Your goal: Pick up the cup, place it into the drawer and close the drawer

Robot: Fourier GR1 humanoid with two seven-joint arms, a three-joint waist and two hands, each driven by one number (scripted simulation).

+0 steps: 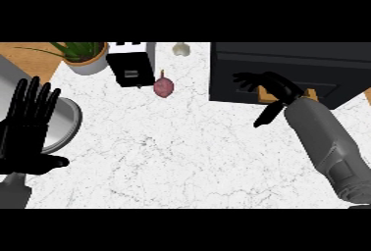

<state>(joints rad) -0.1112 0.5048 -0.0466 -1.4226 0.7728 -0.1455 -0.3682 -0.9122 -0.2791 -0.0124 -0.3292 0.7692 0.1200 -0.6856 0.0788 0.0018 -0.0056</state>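
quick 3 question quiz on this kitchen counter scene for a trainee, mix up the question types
1. True or false: the right hand is over the dark drawer unit.
2. Which thing lies nearest the red onion? A. the potted plant B. the black box C. the metal bowl
3. Fill in: the left hand shows at the view's left edge, fingers straight and pointing ____.

Key
1. True; it is at the unit's front, next to a wooden handle.
2. B.
3. Up; it is open and resting, partly over the metal bowl. The cup cannot be seen.
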